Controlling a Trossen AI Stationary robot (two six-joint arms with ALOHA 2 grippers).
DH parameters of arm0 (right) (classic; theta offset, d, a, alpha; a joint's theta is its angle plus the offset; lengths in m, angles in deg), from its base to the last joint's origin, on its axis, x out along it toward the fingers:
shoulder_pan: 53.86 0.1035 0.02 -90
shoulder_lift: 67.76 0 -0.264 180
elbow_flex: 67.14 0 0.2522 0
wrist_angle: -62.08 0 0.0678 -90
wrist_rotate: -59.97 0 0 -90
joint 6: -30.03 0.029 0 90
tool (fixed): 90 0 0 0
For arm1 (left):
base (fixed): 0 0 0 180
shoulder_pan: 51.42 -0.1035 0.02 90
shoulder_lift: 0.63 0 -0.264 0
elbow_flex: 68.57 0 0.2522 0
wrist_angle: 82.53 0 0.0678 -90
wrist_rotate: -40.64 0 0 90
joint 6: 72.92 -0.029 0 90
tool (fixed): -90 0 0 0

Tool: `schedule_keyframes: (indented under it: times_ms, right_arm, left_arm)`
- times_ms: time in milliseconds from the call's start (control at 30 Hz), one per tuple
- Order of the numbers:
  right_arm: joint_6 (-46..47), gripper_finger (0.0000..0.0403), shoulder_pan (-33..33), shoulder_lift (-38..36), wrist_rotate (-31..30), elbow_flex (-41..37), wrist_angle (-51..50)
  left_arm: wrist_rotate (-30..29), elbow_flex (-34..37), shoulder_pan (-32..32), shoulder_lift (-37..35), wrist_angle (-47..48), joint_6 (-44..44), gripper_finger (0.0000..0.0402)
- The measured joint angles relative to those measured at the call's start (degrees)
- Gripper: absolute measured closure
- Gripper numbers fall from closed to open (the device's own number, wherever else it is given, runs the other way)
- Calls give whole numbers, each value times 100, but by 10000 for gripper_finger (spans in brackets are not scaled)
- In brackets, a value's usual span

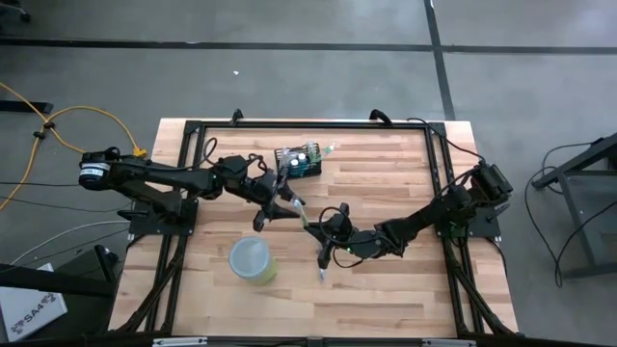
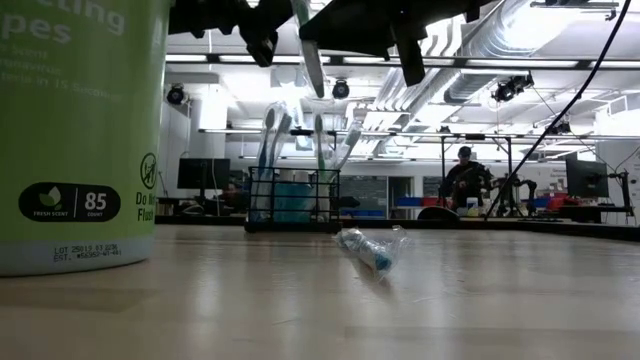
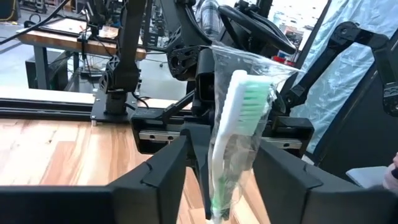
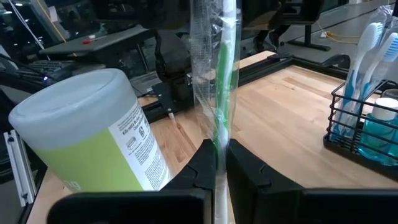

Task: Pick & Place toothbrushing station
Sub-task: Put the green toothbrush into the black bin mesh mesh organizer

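A white-and-green toothbrush (image 3: 239, 106) in a clear wrapper hangs over the middle of the table. My right gripper (image 4: 217, 154) is shut on it. My left gripper (image 3: 221, 158) is open, one finger on either side of the brush's head end, with a gap showing on both sides. In the high view the left gripper (image 1: 282, 198) and right gripper (image 1: 321, 234) face each other. The toothbrushing station (image 1: 295, 160), a black wire holder with several brushes upright in it, stands on its base farther back. My right gripper pinches the toothbrush's handle (image 4: 219, 134) through the clear wrapper, between its two fingers. The fingers come about level from the table's right side and lie across the brush. The brush is lifted clear of the table, tilted, its bristle head (image 3: 252, 93) toward the left gripper.
A round yellow-green cup (image 1: 253, 260) with a pale lid stands near the front, left of the grippers. A small wrapped item (image 2: 370, 250) lies on the wood in front of the holder (image 2: 293, 200). Black frame rails (image 1: 193, 130) run along the table's edges.
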Motion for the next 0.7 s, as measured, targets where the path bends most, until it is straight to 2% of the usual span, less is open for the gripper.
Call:
schedule_keyframes:
  times_ms: [300, 700]
  right_arm:
    - [-1, 393, 0, 0, -3, 0, -1]
    - [-16, 393, -83, 0, 75, 0, 12]
  left_arm:
    - [0, 0, 1, 0, 0, 5, 312]
    - [-28, 2, 0, 0, -17, 18, 374]
